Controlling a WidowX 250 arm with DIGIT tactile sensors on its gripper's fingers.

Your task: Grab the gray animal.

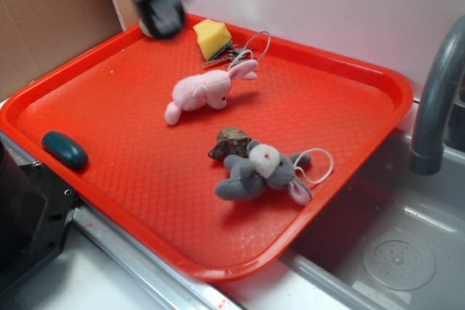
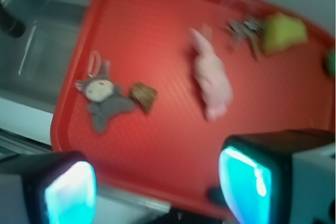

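Your gripper (image 2: 157,182) hung w/ fingers (image 2: 71,190) spread wide, nothing btwn them, up over the tray's (image 1: 109,201) far edge, well apart from the gray bunny (image 1: 258,172). You had the bunny lying on its side near the tray's sink-side edge, white face up, string loop (image 1: 320,165) trailing toward the rim. A brown rock (image 1: 231,143) touched its body. Pink bunny (image 1: 203,92) lay mid-tray; yellow sponge (image 1: 211,37) and keys (image 1: 243,52) sat at the far rim; a dark teal object (image 1: 64,149) sat near the left rim.

gray animal (image 1: 258,173) lies on red tray (image 1: 116,85) touching brown rock (image 1: 231,143), gripper (image 1: 161,21) well apart.
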